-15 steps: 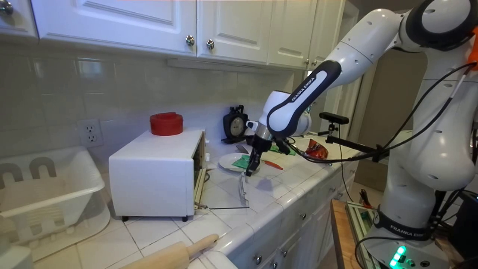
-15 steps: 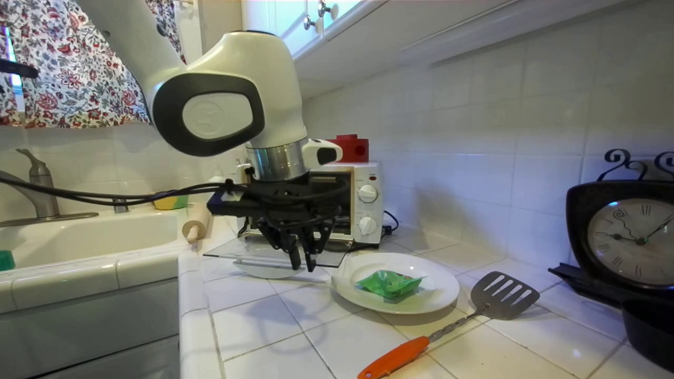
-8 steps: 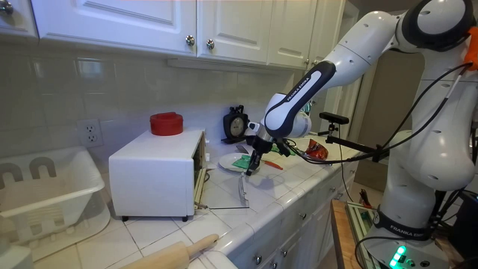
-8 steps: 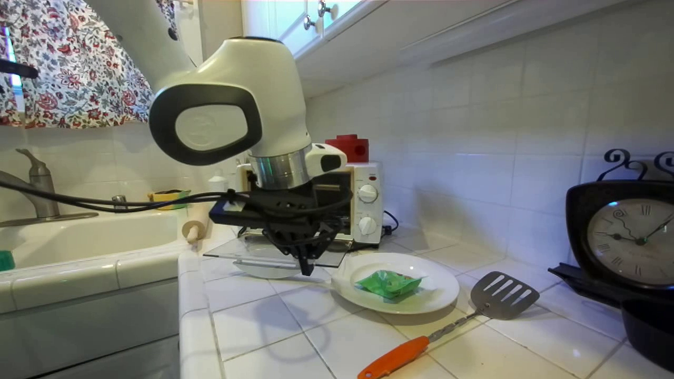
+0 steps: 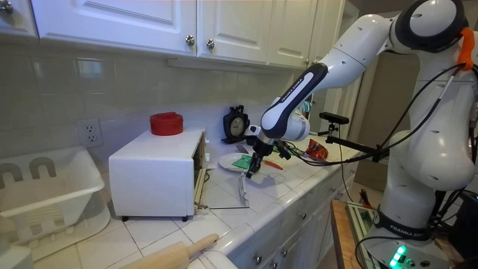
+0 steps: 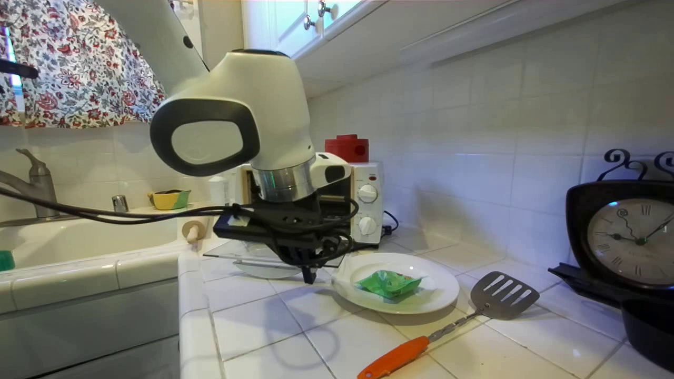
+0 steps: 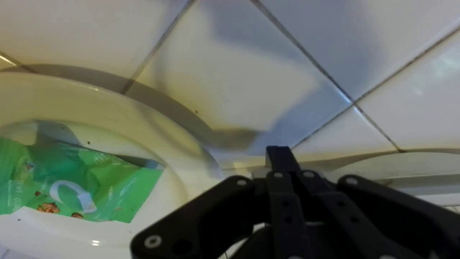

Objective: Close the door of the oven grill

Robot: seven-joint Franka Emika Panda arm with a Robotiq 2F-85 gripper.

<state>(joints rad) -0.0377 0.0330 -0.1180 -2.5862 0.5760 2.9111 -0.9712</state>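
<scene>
Toaster oven [image 5: 151, 186]: glass door [image 5: 223, 192] lowered, just below frame centre in an exterior view. Door is likely light, stiff, slippery and breakable; lift from beneath its handle [image 5: 243, 188]. Gripper [image 6: 309, 275]: fingers together, nothing held.

Tool [image 6: 309, 276]: fingers [image 7: 280, 158], apart a second ago, now meet; the tip sits lower, shifted toward 5 o'clock in an exterior view.
Arm [image 5: 345, 59]: sinks toward 8 o'clock in an exterior view.
Cable [image 6: 210, 210]: droops toward 6 o'clock, now showing below the yellow-and-green bowl [image 6: 167, 200] it crossed before.
Shadow [image 6: 300, 310]: slides toward 5 o'clock on the table [image 6: 247, 329].
</scene>
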